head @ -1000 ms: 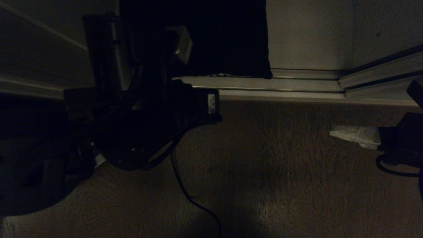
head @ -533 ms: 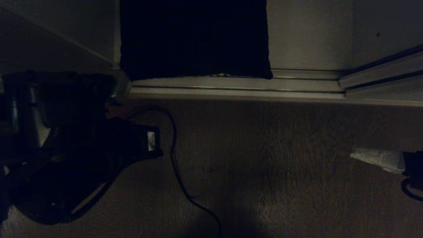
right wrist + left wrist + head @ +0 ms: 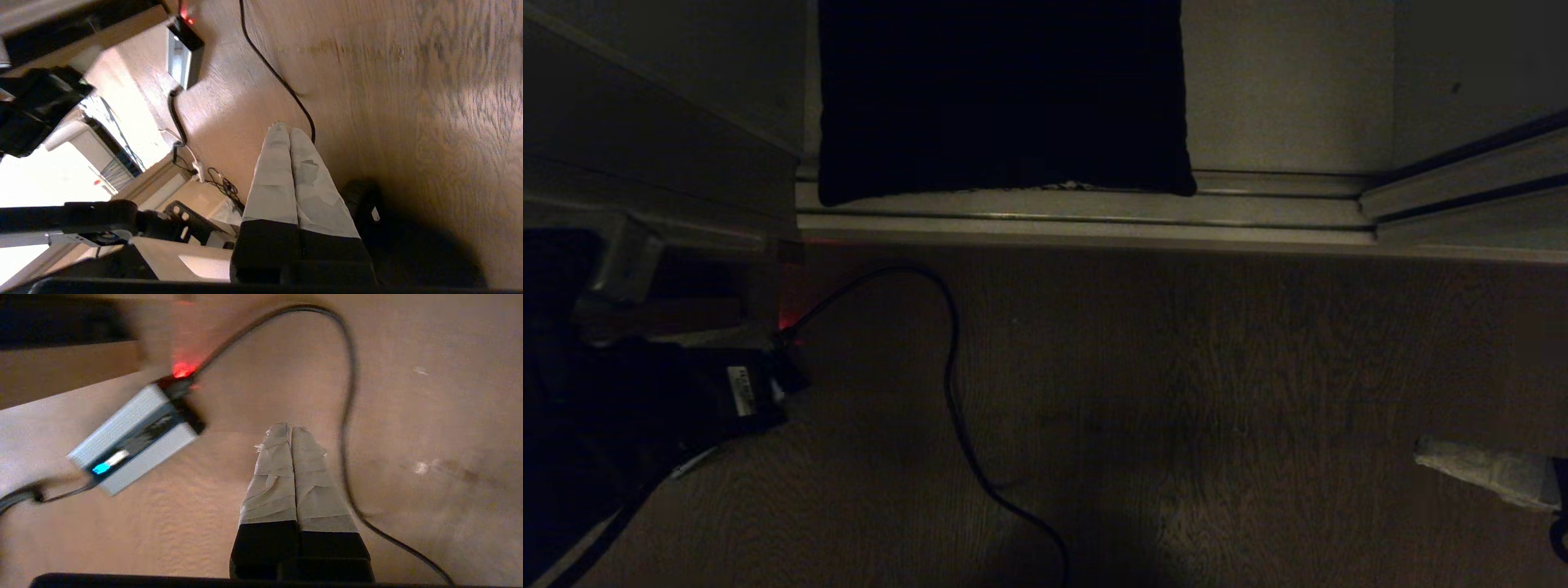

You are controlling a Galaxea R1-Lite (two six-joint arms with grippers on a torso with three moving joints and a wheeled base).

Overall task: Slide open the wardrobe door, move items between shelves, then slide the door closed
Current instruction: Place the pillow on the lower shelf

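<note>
Item 1, cushion (image 3: 1005,94): square, plain black face showing, a sliver of check pattern at its near edge; lies flat on the low off-white shelf (image 3: 1282,90) inside the wardrobe, far centre, just behind the floor track (image 3: 1094,220). Prob. its intended spot.

Item 2, sliding wardrobe door: not clearly identifiable; opening in front of cushion is uncovered, so closing appears not yet done.

Item 3, left pincer (image 3: 291,430): taped fingers pressed together, nothing held, over wood floor (image 3: 1217,392) near left, beside grey power brick (image 3: 135,437) w/ red lamp and black cable (image 3: 952,392).

Item 4, right pincer (image 3: 286,130): closed, empty, over floor at near right; looks clear of the work.
</note>
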